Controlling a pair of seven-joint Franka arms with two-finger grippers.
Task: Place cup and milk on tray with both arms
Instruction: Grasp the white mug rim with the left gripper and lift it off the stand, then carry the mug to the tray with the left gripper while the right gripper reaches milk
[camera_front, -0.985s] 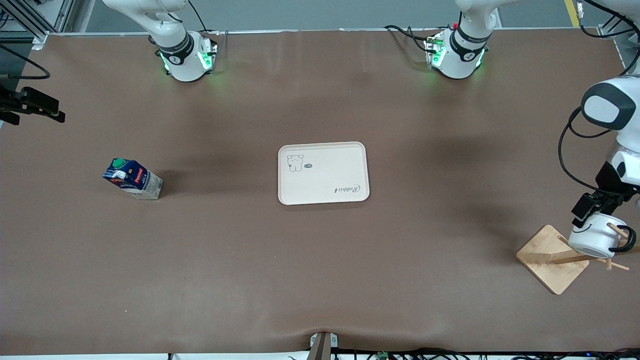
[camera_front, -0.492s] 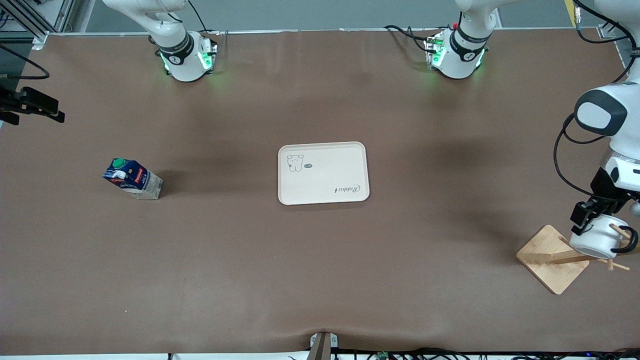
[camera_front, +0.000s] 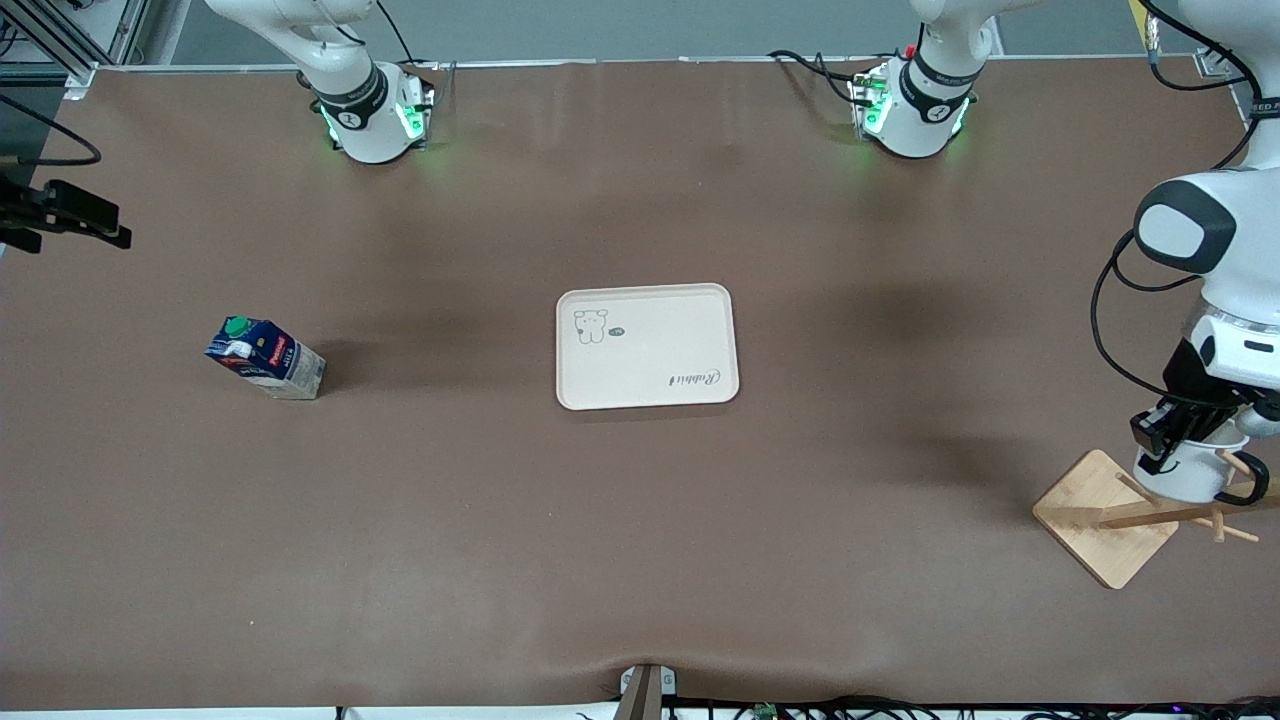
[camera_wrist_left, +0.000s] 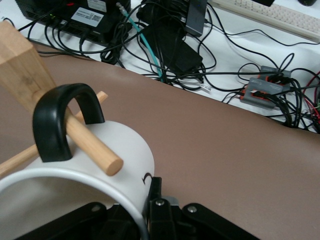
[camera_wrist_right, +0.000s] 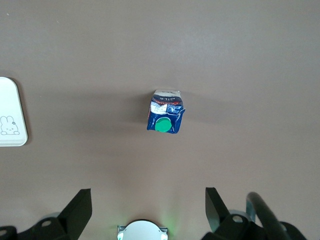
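The white cup (camera_front: 1190, 478) hangs on a wooden rack at the left arm's end of the table, its black handle (camera_wrist_left: 59, 117) looped over a peg (camera_wrist_left: 92, 145). My left gripper (camera_front: 1172, 432) is shut on the cup's rim, and one finger (camera_wrist_left: 155, 200) shows outside the wall in the left wrist view. The milk (camera_front: 264, 358) stands toward the right arm's end and also shows in the right wrist view (camera_wrist_right: 165, 118). My right gripper (camera_wrist_right: 146, 196) is open and empty, high above the table over the milk. The cream tray (camera_front: 647, 346) lies empty mid-table.
The rack's square wooden base (camera_front: 1100, 520) and its pegs (camera_front: 1230, 525) stand near the table's end, under the cup. Cables and electronics (camera_wrist_left: 170, 35) lie off the table's edge past the rack. My black right gripper sticks in at the right arm's end.
My left arm has shifted a little toward the tray's end, and the cup in its grip has moved slightly along the peg. The milk and the tray have not moved.
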